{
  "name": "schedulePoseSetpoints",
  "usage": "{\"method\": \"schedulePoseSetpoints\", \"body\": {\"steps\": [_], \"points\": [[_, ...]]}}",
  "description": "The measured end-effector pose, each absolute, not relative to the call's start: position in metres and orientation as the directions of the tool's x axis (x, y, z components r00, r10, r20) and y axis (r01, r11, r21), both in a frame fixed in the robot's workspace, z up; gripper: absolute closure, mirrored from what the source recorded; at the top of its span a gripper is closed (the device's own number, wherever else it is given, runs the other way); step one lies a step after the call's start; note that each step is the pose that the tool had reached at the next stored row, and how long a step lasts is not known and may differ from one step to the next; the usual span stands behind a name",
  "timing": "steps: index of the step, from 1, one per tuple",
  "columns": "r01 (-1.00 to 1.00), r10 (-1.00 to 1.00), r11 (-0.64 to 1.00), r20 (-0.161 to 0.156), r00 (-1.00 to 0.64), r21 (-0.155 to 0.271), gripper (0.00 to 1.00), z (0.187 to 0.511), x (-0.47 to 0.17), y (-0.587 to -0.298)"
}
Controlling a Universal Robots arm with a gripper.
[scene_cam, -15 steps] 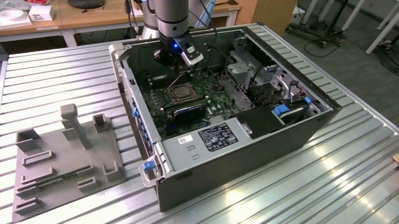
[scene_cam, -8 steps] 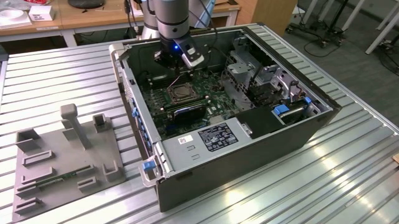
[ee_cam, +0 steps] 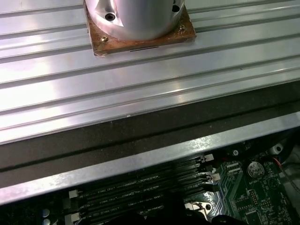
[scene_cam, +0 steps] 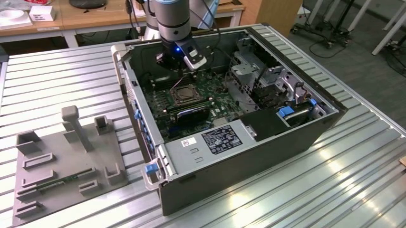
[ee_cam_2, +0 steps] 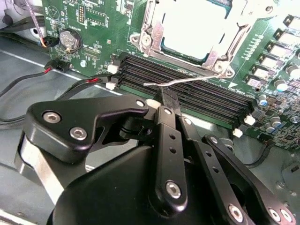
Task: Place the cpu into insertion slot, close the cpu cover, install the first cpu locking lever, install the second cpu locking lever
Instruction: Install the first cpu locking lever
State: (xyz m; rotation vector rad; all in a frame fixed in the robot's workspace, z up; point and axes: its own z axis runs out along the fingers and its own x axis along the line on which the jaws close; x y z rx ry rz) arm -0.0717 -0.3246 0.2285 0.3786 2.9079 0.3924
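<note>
**Gripper tips right on the locking lever, socket at 6 o'clock**

Quick rundown. In the exterior view the insertion slot (scene_cam: 184, 93) sits at about 6 o'clock from the gripper (scene_cam: 182, 62). It's close by, on the green motherboard (scene_cam: 212, 97) inside the open computer case (scene_cam: 254, 142).

The second wrist view shows the fingers pulled together, with no gap I can make out. The tips are right at the free, hooked end of the thin silver locking lever (ee_cam_2: 197, 79). It looks like they're touching it. I honestly can't tell whether the wire is pinched between the tips or just resting against them.

The bit that matters is how the lever lies. Its long axis runs alongside the memory slots (ee_cam_2: 187, 93), along the socket edge nearest the gripper, crosswise to the fingers. So the fingers meet it at one end, not the middle, and the rest of the wire trails off toward the far socket corner. In the exterior view I'd guess that puts it roughly on the 1-to-7 line.

The cpu (ee_cam_2: 192, 26) is in the slot, its pale face showing through the window of the cpu cover (ee_cam_2: 151, 33), which lies flat over it. My read is that those two steps are done and this is lever work. Whether the lever is tucked under its catch, I can't say.
</note>
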Motion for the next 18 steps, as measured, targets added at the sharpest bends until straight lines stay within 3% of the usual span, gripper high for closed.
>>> {"method": "schedulePoseSetpoints", "body": {"steps": [3,8,18], "points": [[0.226,0.274,0.933,-0.144,-0.951,0.281,0.89,0.2285,-0.0717,-0.3247],[0.238,0.274,0.933,-0.101,-0.956,0.271,0.89,0.2283,-0.0713,-0.3247],[0.239,0.275,0.930,-0.097,-0.957,0.279,0.89,0.2253,-0.0713,-0.3277]]}}
